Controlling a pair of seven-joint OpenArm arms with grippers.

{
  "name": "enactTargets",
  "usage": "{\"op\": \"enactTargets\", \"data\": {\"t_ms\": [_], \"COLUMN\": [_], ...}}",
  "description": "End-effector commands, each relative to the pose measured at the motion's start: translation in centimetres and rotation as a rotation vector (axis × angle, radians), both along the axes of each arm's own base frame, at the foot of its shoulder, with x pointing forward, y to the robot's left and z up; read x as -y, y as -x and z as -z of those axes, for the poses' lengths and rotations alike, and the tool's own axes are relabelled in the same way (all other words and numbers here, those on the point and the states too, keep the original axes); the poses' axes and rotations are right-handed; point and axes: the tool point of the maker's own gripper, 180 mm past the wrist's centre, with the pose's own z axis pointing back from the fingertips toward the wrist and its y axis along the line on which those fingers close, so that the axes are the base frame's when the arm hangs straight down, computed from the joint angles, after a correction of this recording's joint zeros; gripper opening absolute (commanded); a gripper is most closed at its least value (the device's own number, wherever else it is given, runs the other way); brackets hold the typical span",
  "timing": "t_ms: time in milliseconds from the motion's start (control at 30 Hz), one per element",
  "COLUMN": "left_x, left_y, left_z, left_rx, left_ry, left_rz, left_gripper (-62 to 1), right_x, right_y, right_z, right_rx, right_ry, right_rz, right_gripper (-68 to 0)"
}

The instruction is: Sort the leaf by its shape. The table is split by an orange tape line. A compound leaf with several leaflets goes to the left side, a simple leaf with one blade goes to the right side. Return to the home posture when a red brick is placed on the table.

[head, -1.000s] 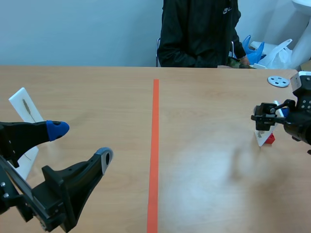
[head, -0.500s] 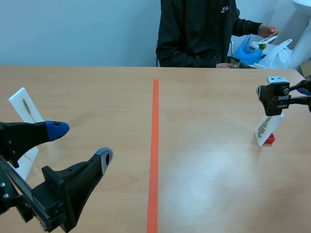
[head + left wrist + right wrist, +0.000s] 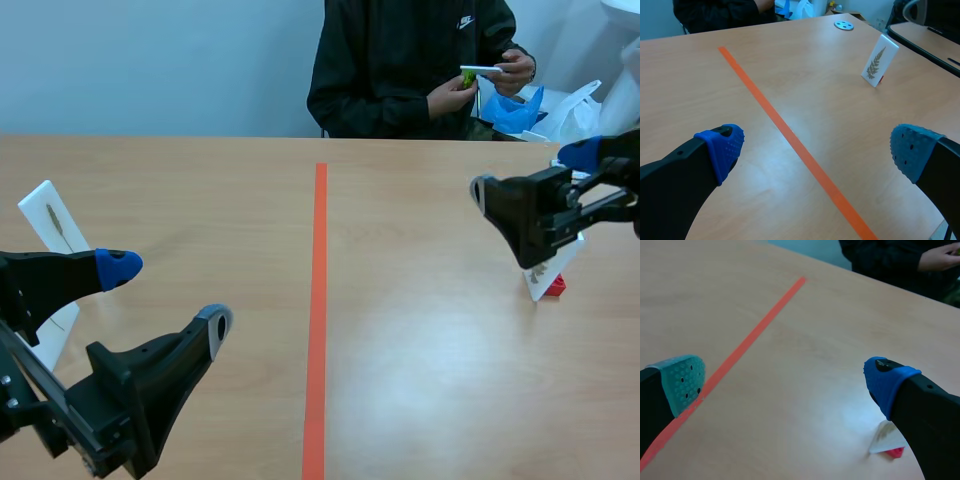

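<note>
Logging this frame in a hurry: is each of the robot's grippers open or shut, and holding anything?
Left gripper: open, holding nothing.
Right gripper: open, holding nothing.

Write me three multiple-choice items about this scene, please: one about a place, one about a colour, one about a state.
1. On which side of the orange tape line does the fern card stand?
A. the left side
B. the right side
C. on the line itself

2. What colour is the small base under the fern card?
A. blue
B. green
C. red

3. How is the right gripper?
A. shut on the fern card
B. open, holding nothing
C. shut on nothing

Answers:
1 B: the scene view shows the card to the right of the line, well apart from it.
2 C: the base shows red at the card's foot.
3 B: in the right wrist view its fingers stand wide apart, with only table between them.
</note>
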Motion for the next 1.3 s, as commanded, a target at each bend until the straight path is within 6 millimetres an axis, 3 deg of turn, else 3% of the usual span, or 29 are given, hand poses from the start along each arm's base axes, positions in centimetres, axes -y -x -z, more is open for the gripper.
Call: {"op": "enactTargets", "data": {"t_ms": [0, 200, 367, 1267], "left_x": [0.1, 0.1, 0.1, 0.1], "left_y": [-0.1, -0.1, 0.0, 0.1], "left_z": [-0.8, -0.7, -0.4, -0.4], "left_rx": [0.025, 0.02, 0.004, 0.01], "left_ry": [0.017, 0.013, -0.002, -0.015], "left_rz": [-0.001, 0.001, 0.007, 0.023], "left_gripper": [1.4, 1.4, 1.4, 1.4], "right_x": [-0.2, -2.8, -3.7, -3.8], "right_y": [0.6, 4.2, 5.7, 5.7], "right_z": [-0.3, -0.2, 0.5, 0.5], "right_rx": [0.003, -0.031, -0.068, -0.063], "right_ry": [-0.003, -0.014, -0.056, -0.063], "right_rz": [-0.016, -0.086, -0.091, -0.087], "right_gripper": [0.4, 0.4, 0.4, 0.4]}}
